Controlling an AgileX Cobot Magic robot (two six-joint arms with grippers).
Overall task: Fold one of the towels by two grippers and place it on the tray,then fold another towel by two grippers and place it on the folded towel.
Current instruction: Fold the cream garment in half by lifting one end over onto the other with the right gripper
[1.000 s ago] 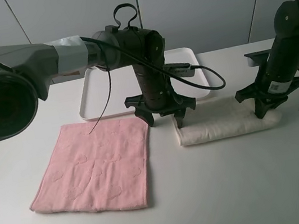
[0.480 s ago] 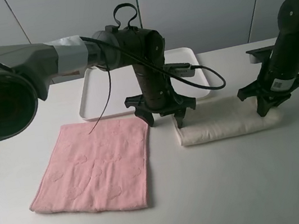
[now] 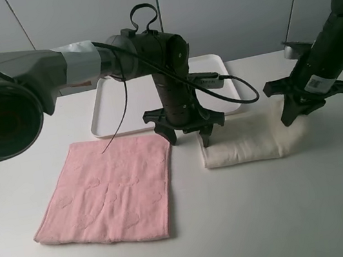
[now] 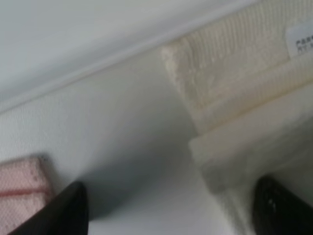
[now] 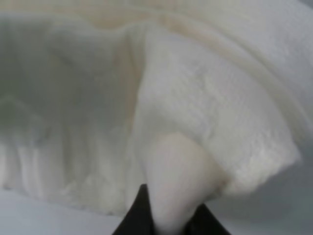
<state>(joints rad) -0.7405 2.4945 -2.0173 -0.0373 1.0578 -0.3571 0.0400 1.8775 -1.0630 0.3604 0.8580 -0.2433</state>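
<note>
Cream towel (image 3: 246,146) edge pinched by right tool (image 3: 290,117)

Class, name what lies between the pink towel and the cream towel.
In the exterior high view, a bare strip of table separates the pink towel from the cream towel. The open left gripper stands over that strip.
</note>
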